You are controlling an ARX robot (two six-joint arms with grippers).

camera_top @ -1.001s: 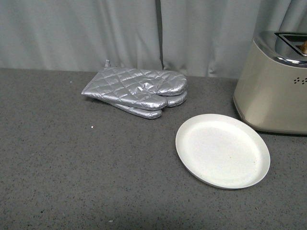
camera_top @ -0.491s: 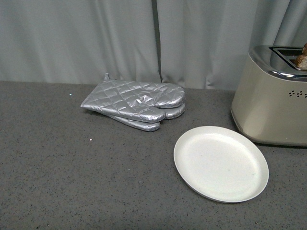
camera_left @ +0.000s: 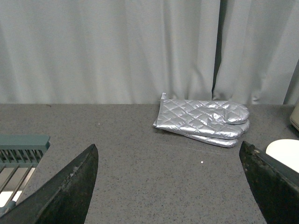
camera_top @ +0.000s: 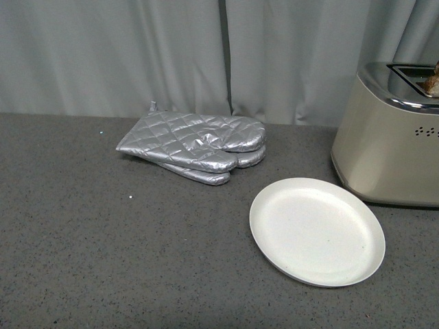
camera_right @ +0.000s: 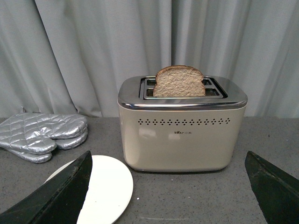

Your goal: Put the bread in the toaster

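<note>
The beige toaster [camera_right: 181,126] stands upright on the grey table, facing my right wrist camera; in the front view the toaster [camera_top: 387,144] is at the far right edge. The bread slice [camera_right: 179,82] stands upright in the toaster's front slot, its top half sticking out; a brown bit of the bread [camera_top: 433,82] shows in the front view. My right gripper [camera_right: 168,186] is open and empty, well back from the toaster. My left gripper [camera_left: 170,184] is open and empty above bare table. Neither arm shows in the front view.
An empty white plate [camera_top: 317,229] lies just left of the toaster, also in the right wrist view [camera_right: 105,191]. Silver quilted oven mitts [camera_top: 195,140] lie stacked at the back by the grey curtain. A grey-green rack [camera_left: 18,156] shows in the left wrist view.
The front view has shifted: plate, mitts and toaster sit lower in the frame than a second ago, and slightly higher than half a second ago. Nothing on the table has moved.
</note>
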